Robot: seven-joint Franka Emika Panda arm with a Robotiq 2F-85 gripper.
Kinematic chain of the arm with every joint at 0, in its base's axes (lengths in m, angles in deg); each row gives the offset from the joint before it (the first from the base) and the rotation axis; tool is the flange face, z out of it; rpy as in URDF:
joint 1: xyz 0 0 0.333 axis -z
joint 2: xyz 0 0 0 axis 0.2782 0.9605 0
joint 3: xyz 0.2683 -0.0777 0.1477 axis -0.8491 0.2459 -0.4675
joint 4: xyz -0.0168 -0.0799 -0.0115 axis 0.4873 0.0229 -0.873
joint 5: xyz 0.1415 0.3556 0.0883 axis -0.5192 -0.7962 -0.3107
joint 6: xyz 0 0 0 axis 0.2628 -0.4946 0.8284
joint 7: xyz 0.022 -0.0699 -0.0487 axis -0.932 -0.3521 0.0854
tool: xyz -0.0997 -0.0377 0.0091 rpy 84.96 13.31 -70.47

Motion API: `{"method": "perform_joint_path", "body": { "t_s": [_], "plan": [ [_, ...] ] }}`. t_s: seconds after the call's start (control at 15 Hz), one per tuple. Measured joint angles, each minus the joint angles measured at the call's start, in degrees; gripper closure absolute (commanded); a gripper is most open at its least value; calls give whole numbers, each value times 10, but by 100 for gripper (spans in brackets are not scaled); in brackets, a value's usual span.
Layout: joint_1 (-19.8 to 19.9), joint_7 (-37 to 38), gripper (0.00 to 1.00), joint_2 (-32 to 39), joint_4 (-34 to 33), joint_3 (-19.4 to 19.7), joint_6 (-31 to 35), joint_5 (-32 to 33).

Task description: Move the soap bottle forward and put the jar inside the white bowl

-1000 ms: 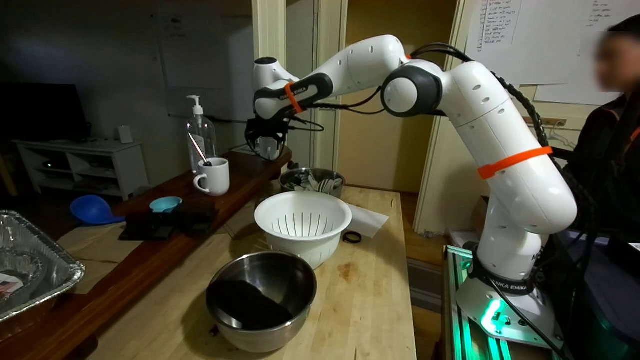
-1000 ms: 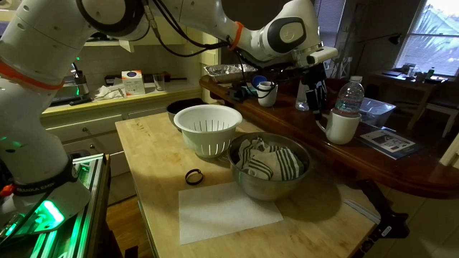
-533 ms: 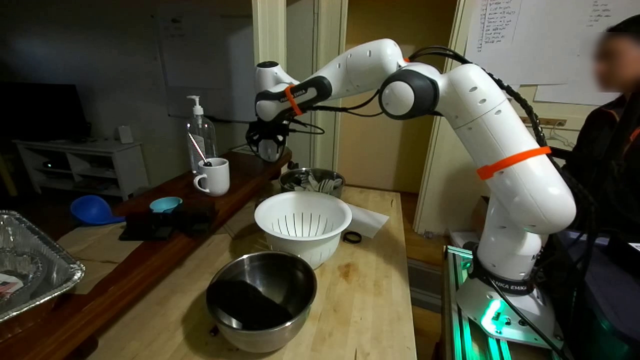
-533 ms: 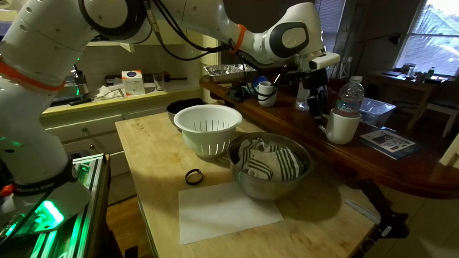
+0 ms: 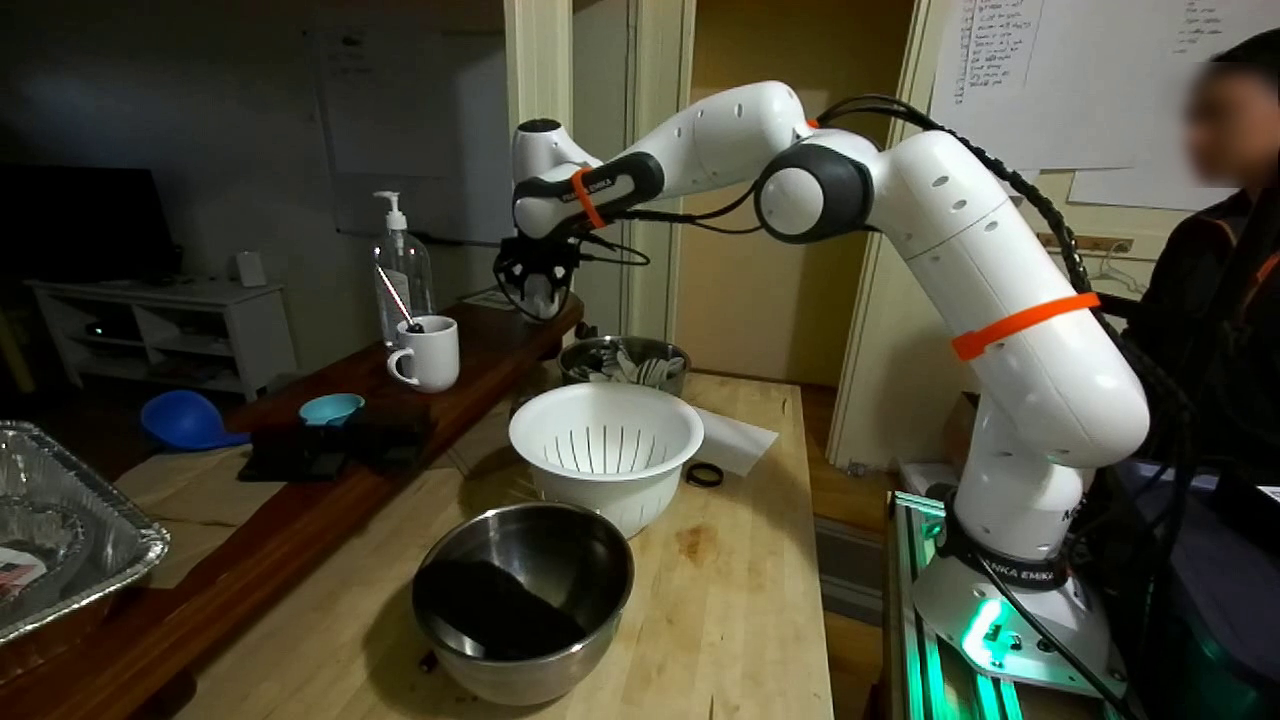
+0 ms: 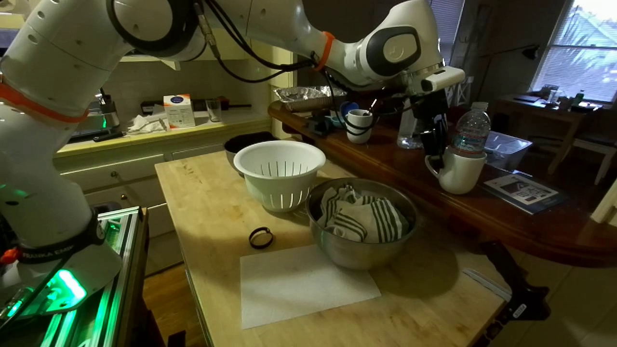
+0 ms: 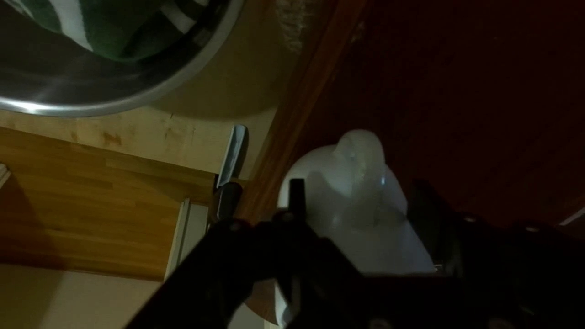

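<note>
Tool (image 7: pixel 358 194) is spread, going by the wrist view, with the handle (image 7: pixel 365 167) of a white mug (image 6: pixel 462 173) between its jaws; can't tell if they're touching it. Soap bottle (image 5: pixel 412 265) stands on the dark surface (image 5: pixel 500 345), about 9 o'clock from the tool in an exterior view, and the white bowl (image 5: pixel 610 440) sits around 5 o'clock on the paler surface (image 5: pixel 740 560).
</note>
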Motion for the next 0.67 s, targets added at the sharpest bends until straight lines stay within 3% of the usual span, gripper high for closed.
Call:
{"method": "perform_joint_path", "body": {
  "t_s": [0.2,0.67],
  "plan": [
    [0,0,99,3,-4,0,0,0],
    [0,-5,96,8,-13,1,-3,0]
  ]
}}
